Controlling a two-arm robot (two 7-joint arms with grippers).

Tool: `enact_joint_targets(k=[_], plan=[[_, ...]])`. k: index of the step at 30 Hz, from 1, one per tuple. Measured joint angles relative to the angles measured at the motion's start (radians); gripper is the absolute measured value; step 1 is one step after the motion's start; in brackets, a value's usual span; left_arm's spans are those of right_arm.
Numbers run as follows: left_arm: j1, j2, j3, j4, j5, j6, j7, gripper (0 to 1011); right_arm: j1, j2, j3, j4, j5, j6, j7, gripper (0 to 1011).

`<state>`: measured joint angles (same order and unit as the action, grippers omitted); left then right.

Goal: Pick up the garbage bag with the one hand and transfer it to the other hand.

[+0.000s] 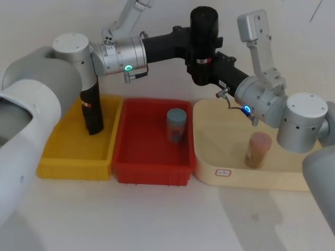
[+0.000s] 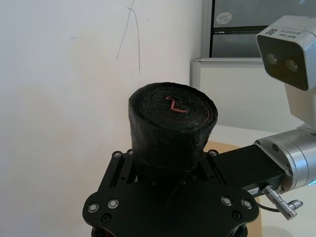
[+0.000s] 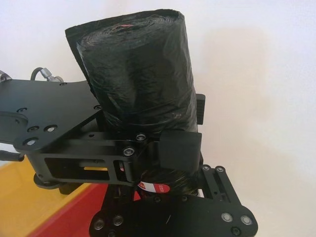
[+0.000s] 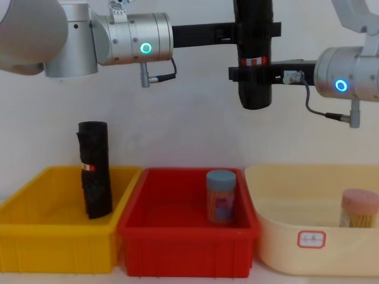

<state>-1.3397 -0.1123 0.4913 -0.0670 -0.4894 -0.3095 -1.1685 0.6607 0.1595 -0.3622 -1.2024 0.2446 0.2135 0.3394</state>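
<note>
Both arms reach inward, raised high. The left claw (image 4: 251, 26) and right claw (image 4: 253, 75) each appear clamped on the upright garbage bag (image 4: 253, 53).

No legible text. Cream tray (image 4: 278, 248) carries a small white label (image 4: 311, 238), print unreadable. Red-and-white band (image 4: 253, 61) on garbage bag (image 4: 253, 83): print too small. Camera sticker (image 2: 270, 31): illegible code.

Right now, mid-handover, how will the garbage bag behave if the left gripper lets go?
The garbage bag looks firm: it stands upright between the left gripper and right gripper. Its glossy wrap may be slippery. Held low, it could tilt, though probably light.
</note>
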Motion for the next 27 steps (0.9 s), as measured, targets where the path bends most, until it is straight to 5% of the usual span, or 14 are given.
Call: enact_joint_targets(k=[8,27], plan=[[0.000,0.000,0.000,0.000,0.000,0.000,0.000,440,0.001,-0.001,0.000,0.002,0.001,-0.001,-0.001,563],[0.000,0.000,0.000,0.000,0.000,0.000,-0.001,968,-0.003,0.006,0.006,-0.003,0.000,0.005,-0.017,562]])
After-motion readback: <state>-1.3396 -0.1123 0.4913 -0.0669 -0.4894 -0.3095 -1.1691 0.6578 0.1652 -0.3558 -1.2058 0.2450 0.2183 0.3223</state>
